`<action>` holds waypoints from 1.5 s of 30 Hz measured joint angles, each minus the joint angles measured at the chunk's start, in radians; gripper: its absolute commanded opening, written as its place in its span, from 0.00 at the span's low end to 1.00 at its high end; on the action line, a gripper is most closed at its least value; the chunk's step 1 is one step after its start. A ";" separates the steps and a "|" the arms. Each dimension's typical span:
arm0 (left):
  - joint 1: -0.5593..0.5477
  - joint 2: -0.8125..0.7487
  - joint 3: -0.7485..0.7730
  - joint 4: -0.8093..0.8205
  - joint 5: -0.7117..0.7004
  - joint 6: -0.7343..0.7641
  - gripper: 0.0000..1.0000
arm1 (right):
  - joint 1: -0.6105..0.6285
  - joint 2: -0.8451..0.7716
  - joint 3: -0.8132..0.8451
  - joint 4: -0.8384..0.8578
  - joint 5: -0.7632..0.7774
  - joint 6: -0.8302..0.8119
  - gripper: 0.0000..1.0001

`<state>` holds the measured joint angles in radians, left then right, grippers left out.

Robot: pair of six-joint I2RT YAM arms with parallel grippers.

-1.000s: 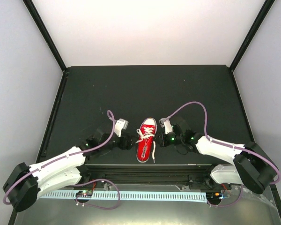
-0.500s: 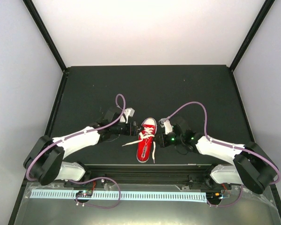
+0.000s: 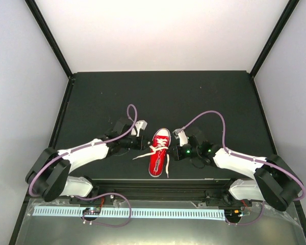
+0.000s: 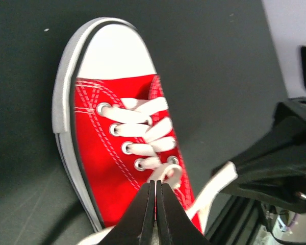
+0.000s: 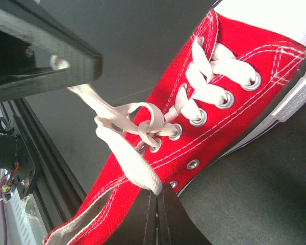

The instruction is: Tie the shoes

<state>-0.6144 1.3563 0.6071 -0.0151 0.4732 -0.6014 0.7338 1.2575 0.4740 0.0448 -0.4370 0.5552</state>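
Sneaker lies between left pincer and right pincer (both clenched, tips at its laces).

Red canvas sneaker sits on its sole, white toe cap pointing far side, white laces loose.

table: black, matte | backdrop: white | corner posts: black

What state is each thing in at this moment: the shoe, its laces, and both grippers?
Red sneaker: upright on its sole on the table.
Laces: threaded through the eyelets, no bow, ends loose.
Left gripper: shut, tips at the laces.
Right gripper: shut, a lace end at its tips.
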 measured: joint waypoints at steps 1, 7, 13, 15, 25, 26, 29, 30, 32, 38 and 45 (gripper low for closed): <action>0.000 -0.021 -0.012 0.013 0.006 0.003 0.02 | 0.000 0.000 0.000 0.000 0.000 0.000 0.02; -0.025 -0.184 -0.124 0.063 0.037 0.026 0.01 | 0.000 0.000 0.000 0.000 0.000 0.000 0.02; -0.092 -0.226 -0.230 0.101 0.045 0.021 0.03 | 0.000 0.000 0.000 0.000 -0.001 0.001 0.02; -0.116 -0.224 -0.250 0.107 0.043 0.014 0.04 | 0.000 0.000 0.000 0.000 -0.003 0.001 0.02; -0.171 -0.156 -0.276 0.127 0.037 -0.014 0.24 | 0.000 0.004 0.000 0.000 -0.037 0.000 0.02; -0.172 -0.161 -0.277 0.117 0.032 -0.014 0.30 | 0.000 0.004 0.000 0.000 -0.039 0.000 0.02; -0.172 -0.214 -0.278 0.065 0.011 -0.015 0.44 | 0.000 0.004 0.000 0.000 -0.046 -0.003 0.02; -0.172 -0.245 -0.278 0.038 0.000 -0.012 0.50 | 0.000 0.004 0.000 0.000 -0.049 -0.005 0.02; -0.172 -0.298 -0.275 -0.013 -0.025 -0.007 0.62 | 0.000 0.006 0.000 0.000 -0.063 -0.011 0.02; -0.166 -0.364 -0.221 -0.135 -0.116 0.004 0.61 | 0.006 0.025 0.000 0.000 -0.096 -0.029 0.02; -0.134 -0.153 -0.041 -0.132 -0.124 0.025 0.27 | 0.017 0.035 -0.001 0.000 -0.100 -0.037 0.02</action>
<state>-0.7486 1.2030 0.5659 -0.1474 0.3496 -0.5766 0.7509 1.2926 0.4732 0.0448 -0.5369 0.5186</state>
